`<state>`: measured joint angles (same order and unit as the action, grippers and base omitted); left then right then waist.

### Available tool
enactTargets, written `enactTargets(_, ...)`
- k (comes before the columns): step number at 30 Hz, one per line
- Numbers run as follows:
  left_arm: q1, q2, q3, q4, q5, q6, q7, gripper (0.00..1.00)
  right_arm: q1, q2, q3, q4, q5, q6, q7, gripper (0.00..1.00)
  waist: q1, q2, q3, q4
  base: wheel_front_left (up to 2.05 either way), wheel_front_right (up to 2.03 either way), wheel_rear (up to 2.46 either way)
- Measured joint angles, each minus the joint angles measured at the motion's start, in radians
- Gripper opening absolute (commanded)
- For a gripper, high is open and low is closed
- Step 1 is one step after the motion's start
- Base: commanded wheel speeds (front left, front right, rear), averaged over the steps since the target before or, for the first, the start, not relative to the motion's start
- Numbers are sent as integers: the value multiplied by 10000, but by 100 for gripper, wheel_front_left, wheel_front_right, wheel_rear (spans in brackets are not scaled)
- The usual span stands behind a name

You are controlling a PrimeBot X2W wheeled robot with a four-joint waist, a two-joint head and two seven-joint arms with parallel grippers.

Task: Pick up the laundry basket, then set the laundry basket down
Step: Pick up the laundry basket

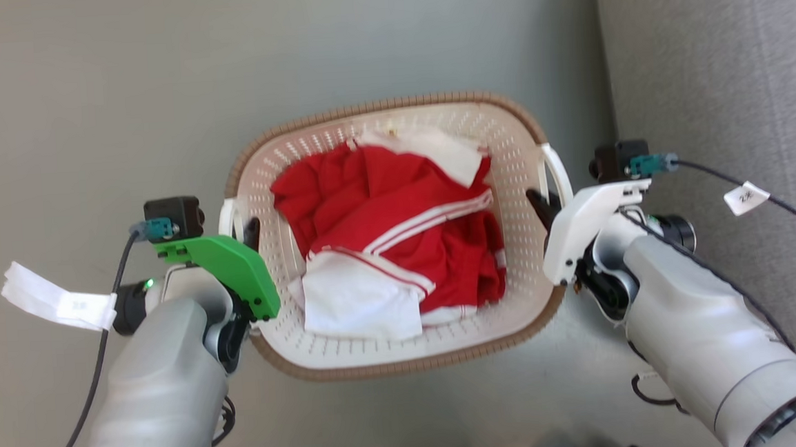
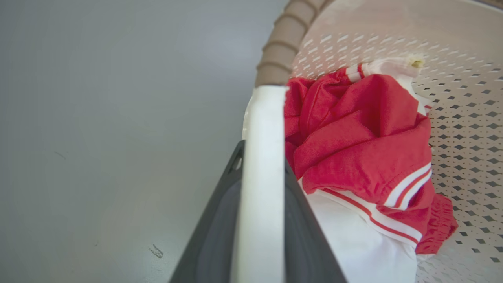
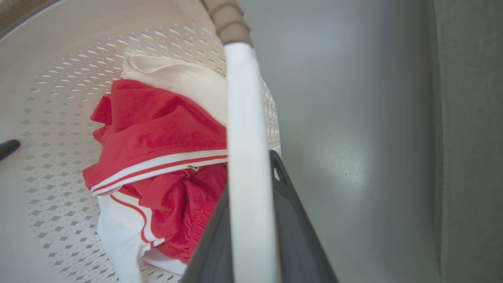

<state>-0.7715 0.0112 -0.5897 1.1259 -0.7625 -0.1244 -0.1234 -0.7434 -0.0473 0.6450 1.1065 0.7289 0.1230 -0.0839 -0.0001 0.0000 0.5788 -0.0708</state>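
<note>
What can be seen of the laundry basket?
The laundry basket is cream perforated plastic, rounded-rectangular, with a brown woven-look rim and two white side handles. It is upright above the grey floor, holding red and white clothes. The left gripper and right gripper each clamp one handle. Whether it is lifted cannot be told.

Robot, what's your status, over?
Left gripper clamped on left handle, right gripper on right handle. Laundry basket holds red-and-white clothes. Grey textured surface close at right.

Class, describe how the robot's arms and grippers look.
Rounded pale grey forearms. The left gripper wears a green bracket, the right gripper a white bracket. Each wrist carries a black camera box with teal plug, dark cable and white paper tag. Fingers are long and dark.
</note>
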Motion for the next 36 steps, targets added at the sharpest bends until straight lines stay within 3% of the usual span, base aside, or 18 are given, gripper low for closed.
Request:
enactTargets(25,2034,2,-1095,267,-1467,0,2173,0,1760,75,978,479,1241,0,2347,0,-1,0,-3617,83,0,0,0)
enactTargets(36,2073,0,-1360,251,-1586,2,2961,0,1778,73,1081,612,1371,-2,2957,0,-1,0,-4706,32,0,0,0)
